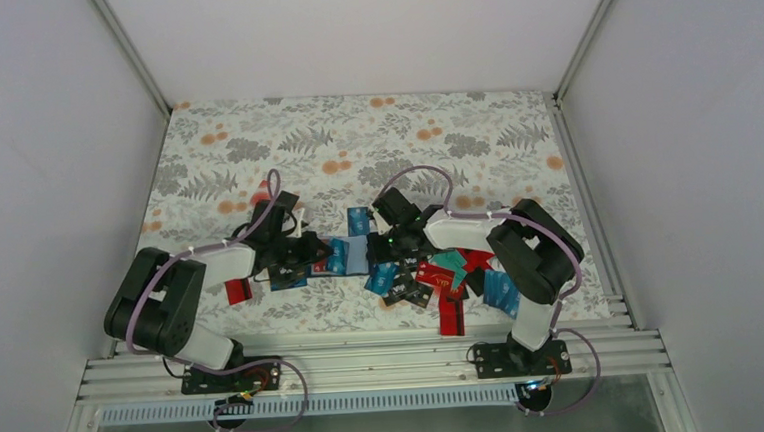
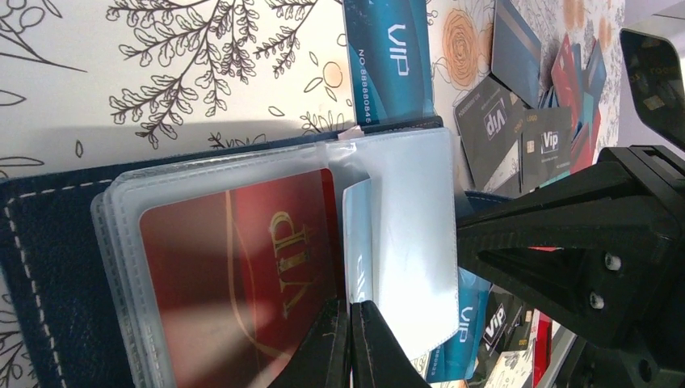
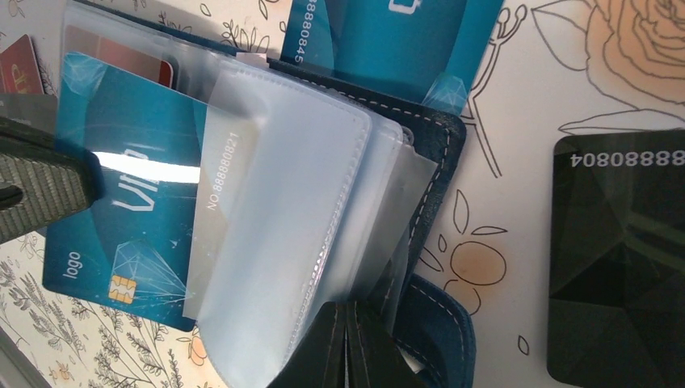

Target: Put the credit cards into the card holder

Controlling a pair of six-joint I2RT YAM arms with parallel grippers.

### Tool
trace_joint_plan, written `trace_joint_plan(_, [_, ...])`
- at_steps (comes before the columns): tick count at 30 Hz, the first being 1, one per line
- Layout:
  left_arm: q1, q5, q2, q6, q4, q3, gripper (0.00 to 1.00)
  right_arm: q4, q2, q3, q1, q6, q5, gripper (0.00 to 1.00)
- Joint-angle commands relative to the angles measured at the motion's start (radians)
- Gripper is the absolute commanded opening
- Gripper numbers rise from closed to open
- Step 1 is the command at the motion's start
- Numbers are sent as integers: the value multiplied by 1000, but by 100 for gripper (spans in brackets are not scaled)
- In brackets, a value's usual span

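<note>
The navy card holder point(image 1: 355, 256) point(image 2: 56, 267) point(image 3: 440, 315) lies open between both arms, its clear sleeves fanned out. One sleeve holds a red card point(image 2: 234, 267). My left gripper point(image 2: 351, 323) point(image 1: 310, 250) is shut on a teal credit card point(image 3: 121, 186) point(image 2: 358, 234), which sits partly inside a clear sleeve. My right gripper point(image 3: 347, 323) point(image 1: 392, 243) is shut on the edge of the clear sleeves at the holder's outer side. Several more credit cards lie loose nearby: red point(image 1: 451, 312), blue point(image 1: 500, 291), black point(image 3: 618, 259).
A teal VIP card point(image 2: 388, 56) point(image 3: 388, 32) lies just beyond the holder, and black cards point(image 2: 493, 121) lie past it. A red card point(image 1: 239, 290) rests near the left arm. White walls enclose the floral table point(image 1: 353, 138).
</note>
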Motion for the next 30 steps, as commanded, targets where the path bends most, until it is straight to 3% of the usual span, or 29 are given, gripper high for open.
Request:
trace_joint_plan(1, [-1, -10, 24, -12, 29, -1, 2, -64, 19, -41, 1, 5, 15, 4])
trace_joint_plan(30, [-1, -3, 97, -94, 117, 18, 2, -62, 36, -64, 1, 3, 19, 4])
